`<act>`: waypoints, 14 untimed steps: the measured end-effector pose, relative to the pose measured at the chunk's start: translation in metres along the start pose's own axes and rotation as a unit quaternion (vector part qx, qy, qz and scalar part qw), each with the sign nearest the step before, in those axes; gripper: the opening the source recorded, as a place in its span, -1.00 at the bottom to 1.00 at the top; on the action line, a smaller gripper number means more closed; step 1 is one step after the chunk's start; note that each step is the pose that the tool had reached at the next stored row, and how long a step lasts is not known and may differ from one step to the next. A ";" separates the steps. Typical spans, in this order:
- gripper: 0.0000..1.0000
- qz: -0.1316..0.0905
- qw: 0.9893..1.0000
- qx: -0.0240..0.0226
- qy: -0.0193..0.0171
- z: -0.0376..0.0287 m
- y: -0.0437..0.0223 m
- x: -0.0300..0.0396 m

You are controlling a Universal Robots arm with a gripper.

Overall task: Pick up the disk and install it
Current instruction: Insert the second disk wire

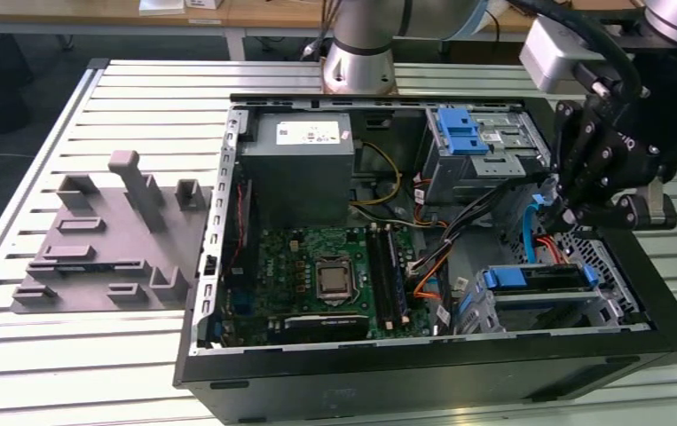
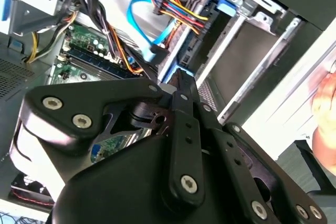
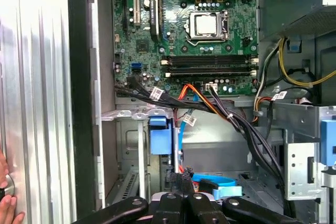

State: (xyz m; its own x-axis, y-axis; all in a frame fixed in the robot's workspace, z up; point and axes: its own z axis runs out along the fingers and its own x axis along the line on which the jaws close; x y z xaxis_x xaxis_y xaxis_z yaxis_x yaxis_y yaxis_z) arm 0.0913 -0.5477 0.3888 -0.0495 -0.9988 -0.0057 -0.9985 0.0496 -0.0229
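- Right now the black end effector [image 1: 578,209] hangs at the right of the exterior view, above the open computer case [image 1: 433,373], just above the lower drive bay; its linkage fills the lower part of the second wrist view [image 2: 178,85]; whether its fingers are apart or together I cannot tell
- the disk [image 1: 536,278] sits in that bay at the lower right of the frame, blue rails on both ends, just below the end effector; I cannot tell whether they touch
- a blue data cable [image 1: 532,226] hangs beside the end effector; in the second wrist view it loops near the top centre [image 2: 137,22], next to a bundle of coloured wires [image 2: 176,9]
- the green motherboard [image 1: 320,271] lies mid-case, with the grey power supply [image 1: 300,169] above it in the frame
- a grey fixture block [image 1: 107,240] rests on the slatted surface [image 1: 66,355] at the left
- fingertips of a person's hand [image 3: 6,205] show at the lower left edge of the first wrist view
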 end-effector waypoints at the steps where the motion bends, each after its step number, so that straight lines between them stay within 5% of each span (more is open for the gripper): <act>1: -0.79 0.000 1.000 0.000 0.001 0.0000 0.0002 -0.0025; 5: -0.79 0.000 1.000 0.001 0.002 0.0000 0.0009 -0.0118; 14: -0.79 0.000 1.000 0.002 0.005 0.0000 0.0017 -0.0208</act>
State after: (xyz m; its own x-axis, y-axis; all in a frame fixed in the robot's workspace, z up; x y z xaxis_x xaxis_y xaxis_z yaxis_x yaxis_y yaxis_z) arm 0.0906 -0.5269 0.3889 -0.0500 -0.9987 0.0048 -0.9984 0.0499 -0.0261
